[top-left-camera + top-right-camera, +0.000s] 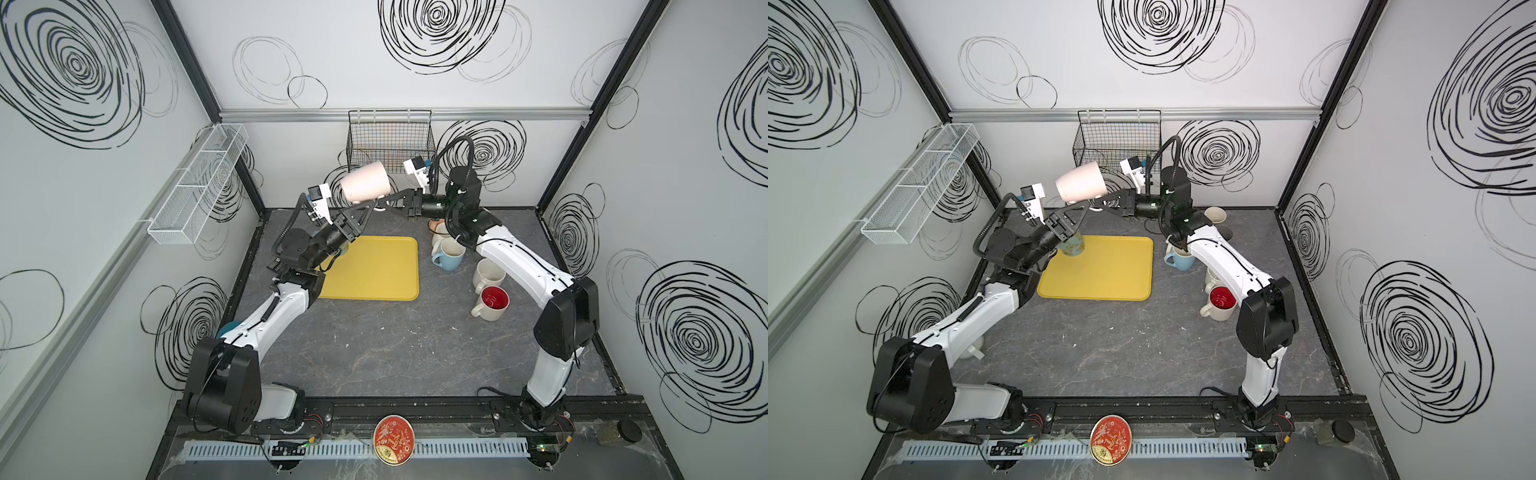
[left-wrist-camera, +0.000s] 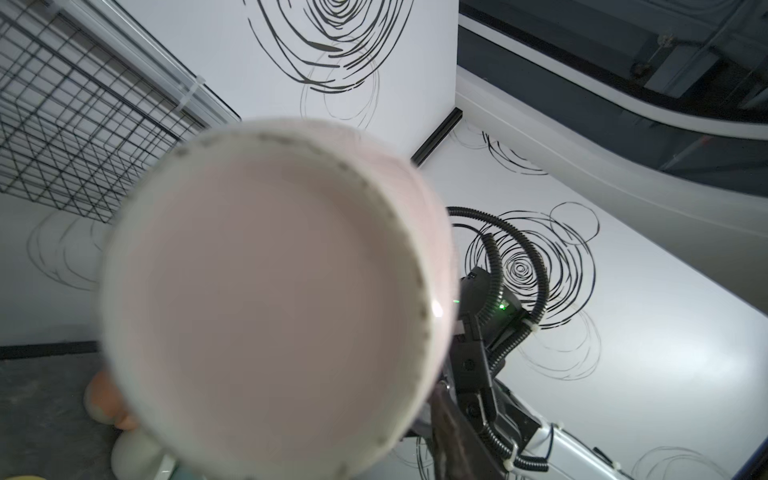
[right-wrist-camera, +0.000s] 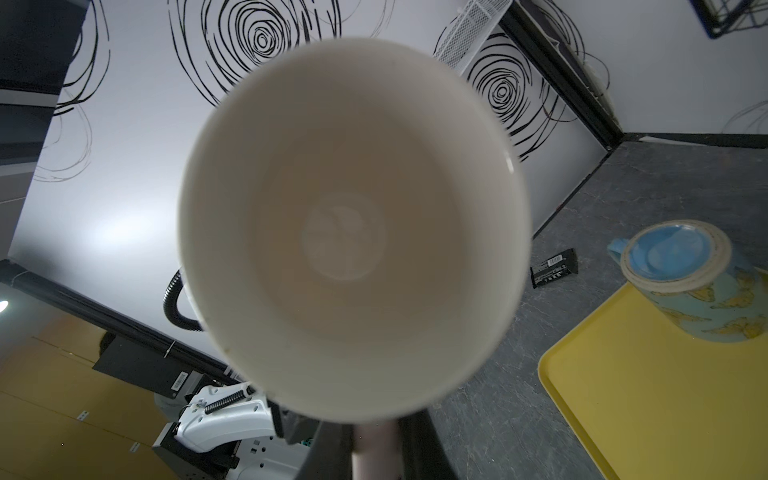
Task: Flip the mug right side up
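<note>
On the left, the left gripper (image 1: 360, 210) reaches up under the pink mug (image 1: 365, 181); its jaws are apart. In the far middle, the mug hangs in the air on its side (mouth facing right), likely for passing between arms. On the right, the right gripper (image 1: 384, 207) reaches across level, jaws clamped on the handle (image 3: 376, 455).

The left arm (image 1: 286, 303), left of the yellow tray (image 1: 374, 270), and the right arm (image 1: 519, 262), right of it, have white shells on the long links and bulky black joint housings. A ribbed black cable (image 1: 471, 158) loops at each wrist beside a white camera block (image 1: 415, 168). The left claw (image 1: 365, 210) and right claw (image 1: 384, 203) are black, with triangular open-frame fingers.
</note>
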`<state>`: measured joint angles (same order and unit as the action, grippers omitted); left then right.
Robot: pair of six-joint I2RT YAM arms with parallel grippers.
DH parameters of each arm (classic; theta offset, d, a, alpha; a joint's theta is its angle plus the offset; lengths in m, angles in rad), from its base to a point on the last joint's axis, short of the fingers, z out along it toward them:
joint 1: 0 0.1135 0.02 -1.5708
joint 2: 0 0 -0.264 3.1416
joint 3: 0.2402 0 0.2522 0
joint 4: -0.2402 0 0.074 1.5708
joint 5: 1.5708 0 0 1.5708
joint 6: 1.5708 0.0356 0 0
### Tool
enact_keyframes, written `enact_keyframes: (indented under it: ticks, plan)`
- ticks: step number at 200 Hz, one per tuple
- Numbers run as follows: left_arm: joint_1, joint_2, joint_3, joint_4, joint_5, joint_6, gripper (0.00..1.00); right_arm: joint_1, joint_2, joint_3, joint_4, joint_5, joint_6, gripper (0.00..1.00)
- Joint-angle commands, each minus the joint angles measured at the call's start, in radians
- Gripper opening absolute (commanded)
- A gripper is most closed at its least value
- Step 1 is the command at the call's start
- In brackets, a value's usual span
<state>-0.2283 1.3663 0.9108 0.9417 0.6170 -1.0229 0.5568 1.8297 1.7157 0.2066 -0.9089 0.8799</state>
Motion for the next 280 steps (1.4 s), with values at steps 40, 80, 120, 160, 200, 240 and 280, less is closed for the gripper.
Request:
enact_keyframes:
  ticks: [40, 80, 120, 160, 200, 240, 280]
  plan:
    - [0.004, -0.059, 0.023, -0.26, 0.02, 0.27, 0.61, -0.058, -0.204, -0.133, -0.357, 0.397, -0.17, 0.0]
    - [-0.003, -0.034, 0.05, -0.4, 0.027, 0.358, 0.61, -0.048, -0.31, -0.233, -0.582, 0.64, -0.244, 0.0]
    - [-0.041, -0.003, 0.08, -0.533, -0.017, 0.428, 0.62, 0.049, -0.358, -0.285, -0.825, 0.968, -0.272, 0.0]
    - [-0.079, 0.04, 0.134, -0.661, -0.032, 0.469, 0.62, 0.108, -0.417, -0.412, -0.927, 1.106, -0.162, 0.0]
    - [-0.096, 0.045, 0.126, -0.682, -0.061, 0.462, 0.61, 0.114, -0.462, -0.547, -0.948, 1.174, -0.061, 0.0]
    - [-0.109, 0.051, 0.134, -0.713, -0.073, 0.454, 0.61, 0.1, -0.401, -0.554, -0.951, 1.25, -0.043, 0.0]
    - [-0.116, 0.01, 0.092, -0.735, -0.1, 0.452, 0.61, 0.051, -0.317, -0.533, -0.954, 1.266, -0.008, 0.0]
